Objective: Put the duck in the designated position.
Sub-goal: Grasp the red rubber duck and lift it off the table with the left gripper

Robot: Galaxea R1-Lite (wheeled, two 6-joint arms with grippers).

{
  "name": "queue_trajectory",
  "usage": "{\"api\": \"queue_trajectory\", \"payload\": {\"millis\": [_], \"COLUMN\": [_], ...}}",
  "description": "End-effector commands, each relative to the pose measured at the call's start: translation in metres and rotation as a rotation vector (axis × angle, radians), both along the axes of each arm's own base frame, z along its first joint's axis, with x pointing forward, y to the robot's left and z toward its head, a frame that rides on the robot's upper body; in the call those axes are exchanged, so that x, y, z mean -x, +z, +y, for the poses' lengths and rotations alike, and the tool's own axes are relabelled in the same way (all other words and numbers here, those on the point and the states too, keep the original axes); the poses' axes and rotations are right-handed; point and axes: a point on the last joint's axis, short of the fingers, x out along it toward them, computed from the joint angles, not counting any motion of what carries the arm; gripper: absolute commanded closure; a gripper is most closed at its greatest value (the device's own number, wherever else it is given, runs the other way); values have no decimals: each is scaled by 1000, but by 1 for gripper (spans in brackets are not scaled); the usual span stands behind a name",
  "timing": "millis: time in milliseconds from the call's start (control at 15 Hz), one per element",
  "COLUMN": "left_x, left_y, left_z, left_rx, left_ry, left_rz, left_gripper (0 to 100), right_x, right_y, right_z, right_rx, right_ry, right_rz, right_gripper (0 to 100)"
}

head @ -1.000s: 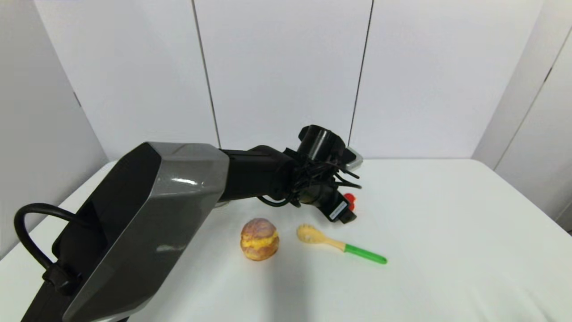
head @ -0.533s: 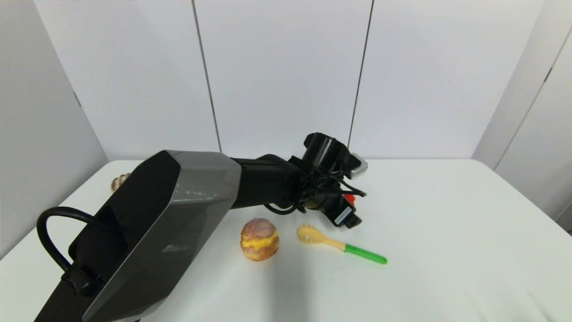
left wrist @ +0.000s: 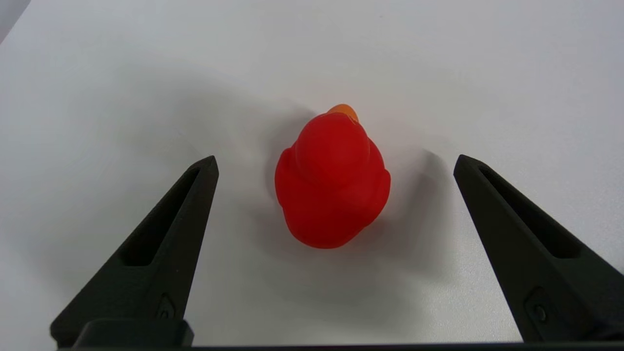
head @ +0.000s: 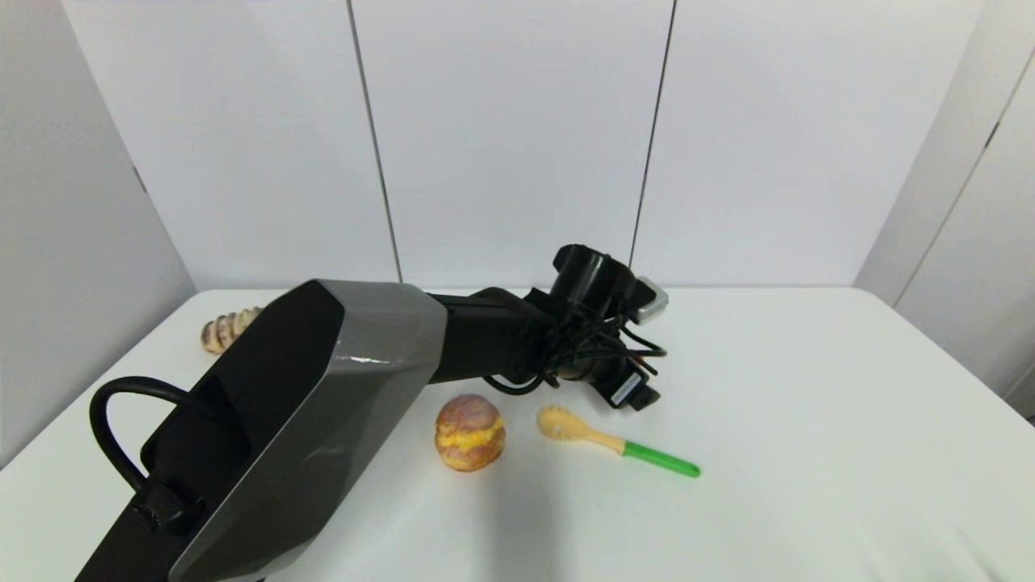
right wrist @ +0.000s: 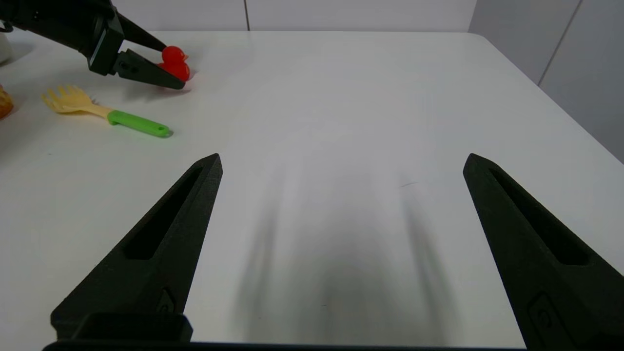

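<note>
Our left gripper (left wrist: 334, 163) has its fingers spread wide either side of the duck (left wrist: 332, 183) — sitting upright mid-table, just beyond the fork (head: 616, 443) — lined up to pinch it. Right gripper (right wrist: 341, 161) idles, fingers apart.
</note>
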Motion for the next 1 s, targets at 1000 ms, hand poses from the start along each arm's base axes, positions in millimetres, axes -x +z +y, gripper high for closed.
{"api": "queue_trajectory", "payload": {"millis": [1000], "left_x": [-8], "left_y": [-14], "left_z": [-1], "left_rx": [23], "left_ry": [30], "left_rz": [16], "left_gripper": [0], "right_x": [0], "right_y": [0], "right_z": [0], "right_rx": [0], "right_ry": [1], "right_rz": [1], "right_gripper": [0]}}
